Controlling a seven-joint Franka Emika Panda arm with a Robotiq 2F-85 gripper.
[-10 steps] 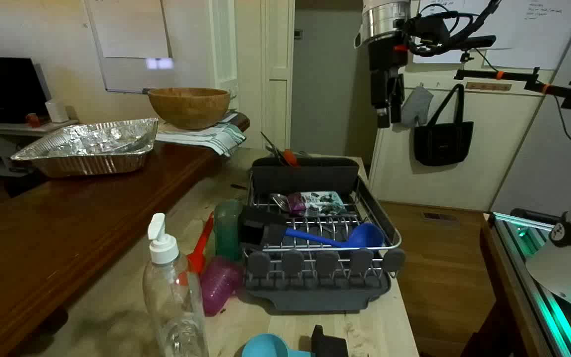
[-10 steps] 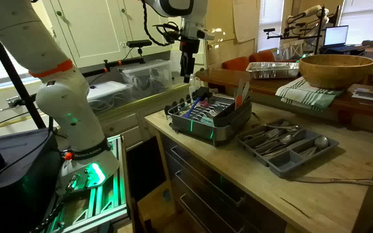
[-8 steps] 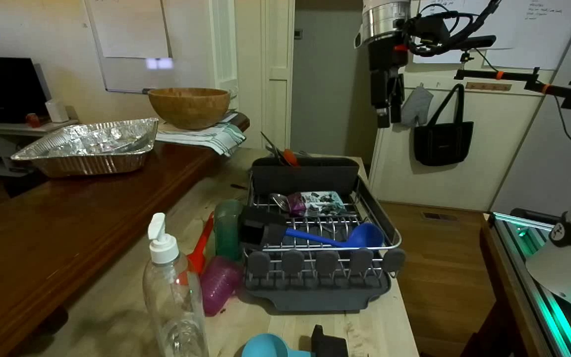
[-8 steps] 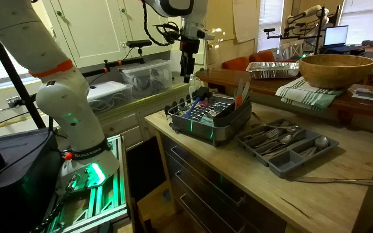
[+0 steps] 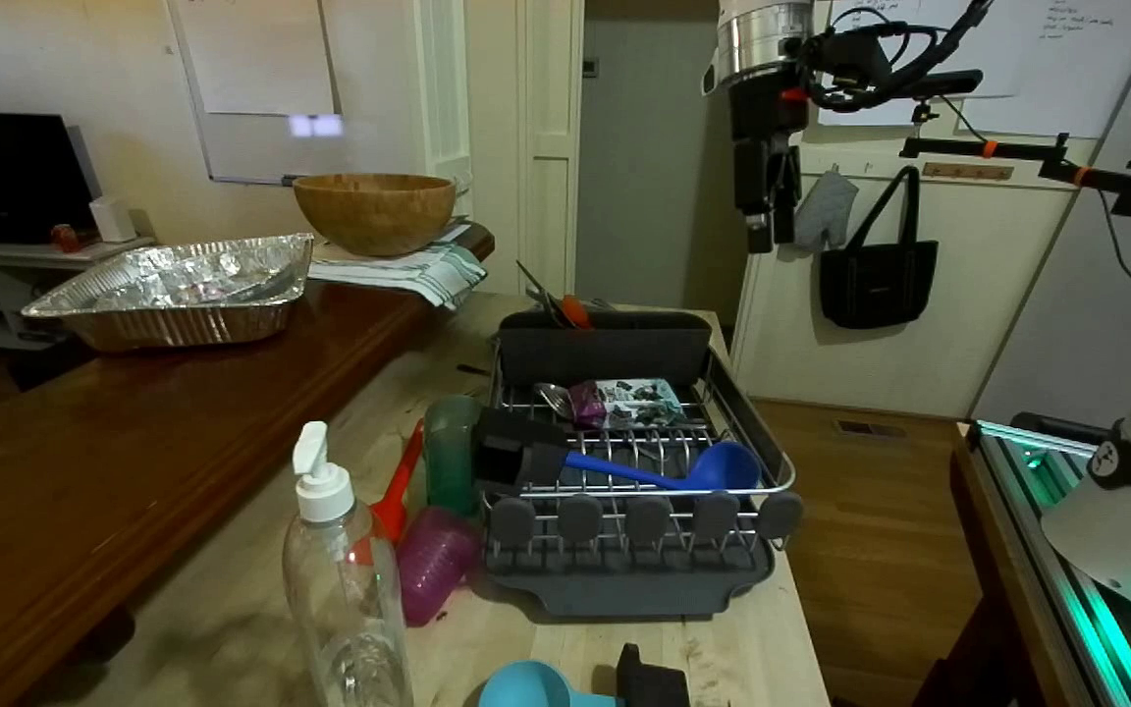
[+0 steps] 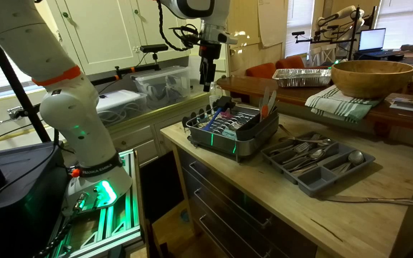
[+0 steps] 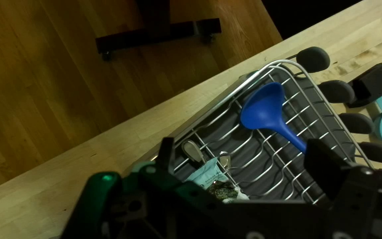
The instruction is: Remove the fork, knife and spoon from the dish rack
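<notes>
The dark grey dish rack (image 5: 624, 589) stands on the wooden counter; its side also shows in an exterior view (image 6: 224, 140). In the wrist view, two metal cutlery handles (image 7: 192, 151) (image 7: 224, 160) stick out from under a snack packet (image 7: 211, 172) in the rack. A metal cutlery head (image 5: 556, 400), perhaps a fork, shows at the packet's other end. Thin metal blades (image 6: 265, 96) and an orange-red piece (image 6: 264, 111) stand upright in the end holder. My gripper (image 7: 244, 159) is open and empty, high above the rack; it shows in both exterior views (image 5: 770, 236) (image 6: 206, 86).
A blue ladle (image 7: 262, 108) and a black utensil head (image 5: 516, 452) lie across the rack. Cups (image 5: 438, 565), a red utensil (image 5: 399, 491) and a clear bottle (image 5: 345, 599) stand beside it. A grey cutlery tray (image 6: 316, 178) and a knife (image 6: 371, 200) lie beyond.
</notes>
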